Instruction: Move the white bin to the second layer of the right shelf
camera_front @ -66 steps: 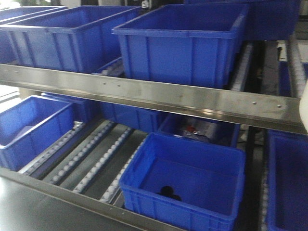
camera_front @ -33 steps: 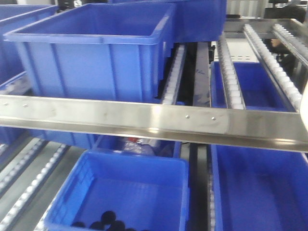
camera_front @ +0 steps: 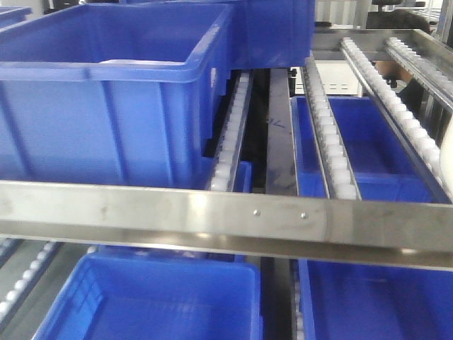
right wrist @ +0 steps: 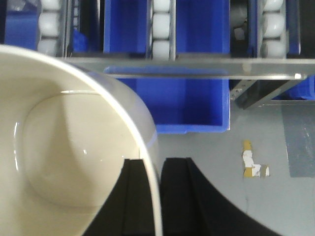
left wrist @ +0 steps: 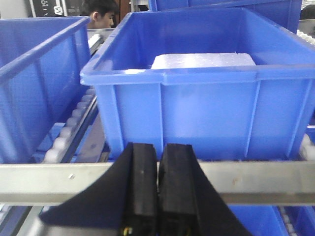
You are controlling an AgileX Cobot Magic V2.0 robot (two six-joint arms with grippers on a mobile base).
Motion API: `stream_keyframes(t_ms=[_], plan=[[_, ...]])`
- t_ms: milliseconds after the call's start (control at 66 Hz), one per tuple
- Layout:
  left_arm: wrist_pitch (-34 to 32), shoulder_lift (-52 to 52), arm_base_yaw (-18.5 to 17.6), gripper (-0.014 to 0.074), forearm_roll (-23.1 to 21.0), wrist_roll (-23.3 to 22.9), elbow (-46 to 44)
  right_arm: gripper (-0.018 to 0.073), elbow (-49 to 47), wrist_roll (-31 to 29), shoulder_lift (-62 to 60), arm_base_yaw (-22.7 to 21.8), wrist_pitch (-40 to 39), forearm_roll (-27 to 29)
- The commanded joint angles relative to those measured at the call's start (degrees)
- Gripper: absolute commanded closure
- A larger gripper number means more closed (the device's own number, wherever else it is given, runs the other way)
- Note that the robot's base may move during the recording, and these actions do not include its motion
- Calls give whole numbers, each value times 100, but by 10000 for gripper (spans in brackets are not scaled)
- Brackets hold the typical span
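Observation:
My right gripper (right wrist: 158, 164) is shut on the rim of the white bin (right wrist: 64, 147), one finger inside the wall and one outside. The glossy, empty bin fills the left of the right wrist view, and a sliver of it (camera_front: 446, 152) shows at the front view's right edge. The shelf layer with white rollers (camera_front: 333, 142) and a riveted steel front rail (camera_front: 283, 219) lies ahead; in the right wrist view its rail (right wrist: 197, 66) is beyond the bin. My left gripper (left wrist: 158, 147) is shut on nothing, in front of a steel rail (left wrist: 256, 179).
A big blue crate (camera_front: 106, 106) sits on the roller level at the left; it holds a white block (left wrist: 202, 60). More blue crates (camera_front: 368, 304) sit on the level below. Grey floor (right wrist: 221, 187) lies under the bin. A person (left wrist: 101, 10) stands behind the rack.
The front view has swung right along the rack and closer. The steel rail now sits lower in the frame, and the roller lanes beside the big crate have come into view.

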Motion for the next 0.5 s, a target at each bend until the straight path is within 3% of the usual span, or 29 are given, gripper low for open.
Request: stream_keyframes(t_ms=[0,485], plan=[[-481,-80,-25,512,-35,-15,211,510,-172,-12,-36,2,-354,-14],[-481,-80,-25,512,-35,-15,211,510,-172,-12,-36,2,-354,-14]])
